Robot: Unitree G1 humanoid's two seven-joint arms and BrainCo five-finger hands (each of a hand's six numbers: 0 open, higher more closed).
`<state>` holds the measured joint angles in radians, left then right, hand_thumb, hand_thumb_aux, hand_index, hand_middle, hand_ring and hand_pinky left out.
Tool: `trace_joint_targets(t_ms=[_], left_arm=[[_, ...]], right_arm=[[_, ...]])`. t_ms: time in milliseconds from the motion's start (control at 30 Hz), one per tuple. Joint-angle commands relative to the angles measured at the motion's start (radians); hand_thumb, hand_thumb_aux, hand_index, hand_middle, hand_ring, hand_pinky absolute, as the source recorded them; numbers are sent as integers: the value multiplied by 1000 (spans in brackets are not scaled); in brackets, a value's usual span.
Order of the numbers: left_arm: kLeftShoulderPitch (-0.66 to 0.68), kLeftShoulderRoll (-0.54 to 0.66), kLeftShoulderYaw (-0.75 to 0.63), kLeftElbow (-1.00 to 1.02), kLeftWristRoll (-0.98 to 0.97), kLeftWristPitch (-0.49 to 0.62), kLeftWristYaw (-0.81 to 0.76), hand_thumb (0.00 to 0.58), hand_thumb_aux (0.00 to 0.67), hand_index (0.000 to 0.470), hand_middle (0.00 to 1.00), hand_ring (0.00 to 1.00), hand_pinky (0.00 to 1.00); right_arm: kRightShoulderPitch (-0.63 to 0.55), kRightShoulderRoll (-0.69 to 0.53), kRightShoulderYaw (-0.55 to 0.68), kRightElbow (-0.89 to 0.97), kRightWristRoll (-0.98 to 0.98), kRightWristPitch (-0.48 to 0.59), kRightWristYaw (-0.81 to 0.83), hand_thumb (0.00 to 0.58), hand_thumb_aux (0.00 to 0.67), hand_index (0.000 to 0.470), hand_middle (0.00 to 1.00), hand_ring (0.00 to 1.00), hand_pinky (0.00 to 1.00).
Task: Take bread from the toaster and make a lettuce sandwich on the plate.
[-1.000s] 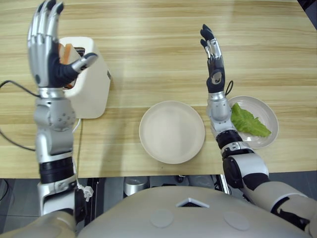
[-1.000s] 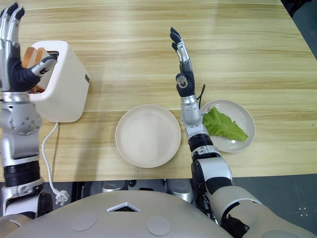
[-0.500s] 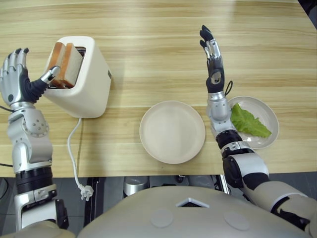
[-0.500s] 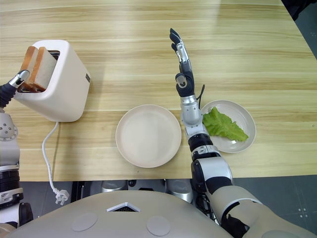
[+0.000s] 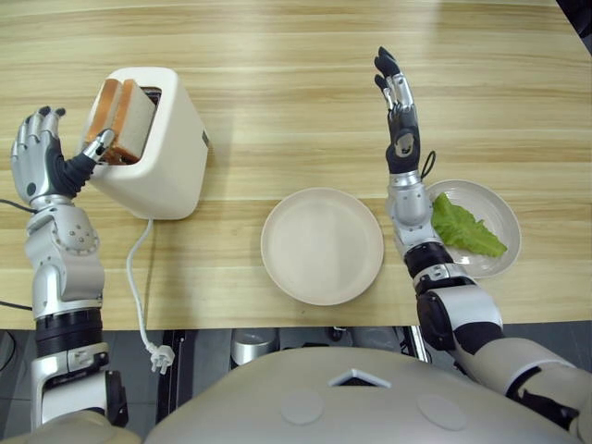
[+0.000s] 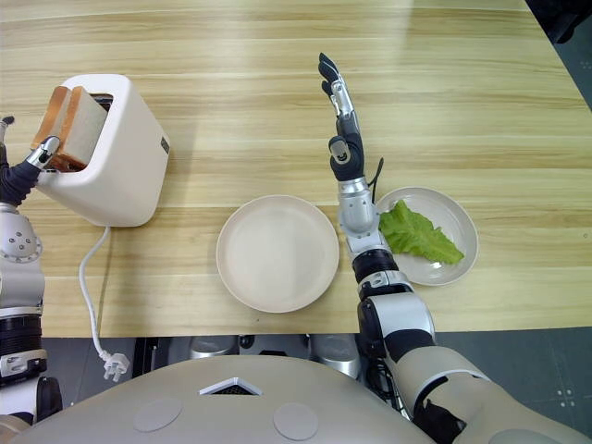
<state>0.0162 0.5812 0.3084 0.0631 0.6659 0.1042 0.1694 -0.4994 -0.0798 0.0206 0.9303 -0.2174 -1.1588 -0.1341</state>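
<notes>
Operator: How far along were we, nearest things first?

Checker: Barely begun, we judged. The plate (image 5: 322,246) before us lay bare, and the lettuce (image 5: 467,226) sat on its own small dish (image 5: 497,201) to the right. Our right hand (image 5: 400,111) stood upright just beyond the gap between them, fingers straight, holding nothing. Farther off, both slices of bread (image 5: 122,116) stood in the toaster (image 5: 171,171). Our left hand (image 5: 42,166) was beside it, fingers spread, thumb tip at the bread, nothing gripped.

Operator: Did our two views differ?

Checker: We got the left hand's spread fingers from the left eye view. The right eye view cut that hand at the frame's edge and gave us more table beyond the dish.
</notes>
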Motion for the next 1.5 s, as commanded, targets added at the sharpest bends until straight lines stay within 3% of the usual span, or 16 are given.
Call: trace_joint_targets(t_ms=[33,467,633,667,700,933,1167,1333,1500], left_arm=[[-1,11,-25,21,-4,8,15,580,670,460,0,0,0],[-48,4,-107,107,-20,-44,68,580,670,460,0,0,0],[-44,11,-91,53,-30,-49,72,580,670,460,0,0,0],[-43,14,-80,28,-29,-48,76,580,670,460,376,376,376],[-42,17,-67,-3,-30,-48,82,580,670,460,1000,1000,1000],[-118,53,8,-236,27,-28,137,580,670,460,1000,1000,1000],[-211,66,-1,-381,33,-101,150,580,670,460,1000,1000,1000],[-285,2,-125,-416,-260,-177,-79,580,670,460,1000,1000,1000],[-237,-104,-290,-413,-606,-122,-400,580,670,460,1000,1000,1000]], right_arm=[[4,-2,-2,0,1,-5,-4,0,0,0,0,0,0],[4,0,3,-2,-14,-5,-19,0,0,0,0,0,0],[4,-1,7,-3,-30,-5,-31,0,0,0,0,0,0],[4,0,7,-3,-33,-5,-33,0,0,0,0,0,0],[4,0,6,-3,-34,-5,-35,0,0,0,0,0,0],[17,-21,-23,-52,-55,4,-84,0,0,0,0,0,0],[135,-174,-122,-348,-277,74,-213,0,0,0,0,0,0],[292,-365,-215,-464,-437,160,-317,0,0,0,0,0,0],[480,-579,-243,-438,-662,255,-556,0,0,0,0,0,0]])
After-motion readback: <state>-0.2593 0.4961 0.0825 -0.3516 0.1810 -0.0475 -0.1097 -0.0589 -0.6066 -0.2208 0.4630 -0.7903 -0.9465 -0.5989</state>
